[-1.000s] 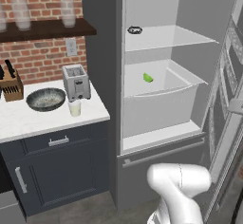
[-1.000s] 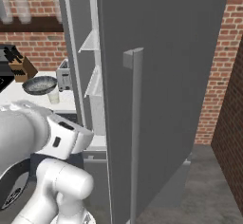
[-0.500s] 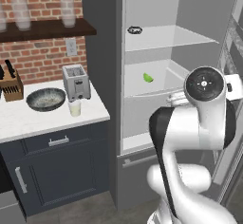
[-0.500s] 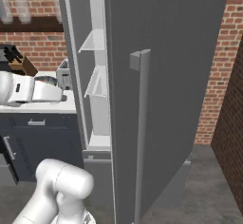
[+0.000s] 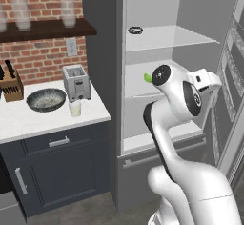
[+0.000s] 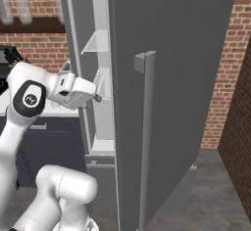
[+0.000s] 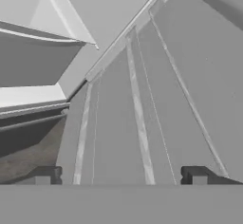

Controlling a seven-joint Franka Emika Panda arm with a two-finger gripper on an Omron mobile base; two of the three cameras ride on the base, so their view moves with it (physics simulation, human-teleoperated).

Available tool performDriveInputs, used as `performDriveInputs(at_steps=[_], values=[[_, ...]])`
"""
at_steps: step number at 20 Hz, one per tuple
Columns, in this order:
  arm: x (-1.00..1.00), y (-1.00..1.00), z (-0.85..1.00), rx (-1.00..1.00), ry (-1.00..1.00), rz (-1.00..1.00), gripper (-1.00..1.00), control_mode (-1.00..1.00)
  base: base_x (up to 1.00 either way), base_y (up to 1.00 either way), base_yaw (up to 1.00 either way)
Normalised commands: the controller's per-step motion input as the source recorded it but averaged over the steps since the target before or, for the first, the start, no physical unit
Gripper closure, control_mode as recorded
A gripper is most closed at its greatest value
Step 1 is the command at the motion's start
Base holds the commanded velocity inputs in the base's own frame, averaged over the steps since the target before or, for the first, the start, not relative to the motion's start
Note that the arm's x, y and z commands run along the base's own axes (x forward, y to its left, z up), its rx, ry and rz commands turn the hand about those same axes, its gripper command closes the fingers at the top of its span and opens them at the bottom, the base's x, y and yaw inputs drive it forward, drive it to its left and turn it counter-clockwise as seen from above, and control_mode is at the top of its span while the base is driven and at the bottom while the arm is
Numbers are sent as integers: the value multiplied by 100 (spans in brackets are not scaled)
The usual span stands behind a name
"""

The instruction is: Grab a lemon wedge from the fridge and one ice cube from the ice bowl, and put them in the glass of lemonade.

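Beside the ice bowl (image 5: 46,99): toaster (image 5: 76,82), knife block (image 5: 11,85).

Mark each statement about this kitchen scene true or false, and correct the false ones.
1. The fridge door stands open. True.
2. The lemon wedge already sits in the glass of lemonade. False: it lies on a fridge shelf, partly behind the arm.
3. The end effector is open and holds nothing. True.
4. The ice bowl stands on the floor. False: it rests on the counter, left of the toaster.
5. The glass of lemonade stands on the counter in front of the toaster. True.
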Motion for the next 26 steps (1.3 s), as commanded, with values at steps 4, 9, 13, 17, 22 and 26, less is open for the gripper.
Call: performDriveInputs(at_steps=[4, 9, 13, 17, 22, 26], values=[[100, -60, -40, -7, 20, -16, -100, -100, 0, 0, 0], [57, -85, -1, -4, 36, -22, -100, -100, 0, 0, 0], [13, -100, -4, 0, 37, -30, -100, -100, 0, 0, 0], [10, -100, -16, 0, 28, -29, -100, -100, 0, 0, 0], [0, -100, -16, 1, 13, -24, -100, -100, 0, 0, 0], [0, -100, -41, 11, 0, -20, -100, -100, 0, 0, 0]])
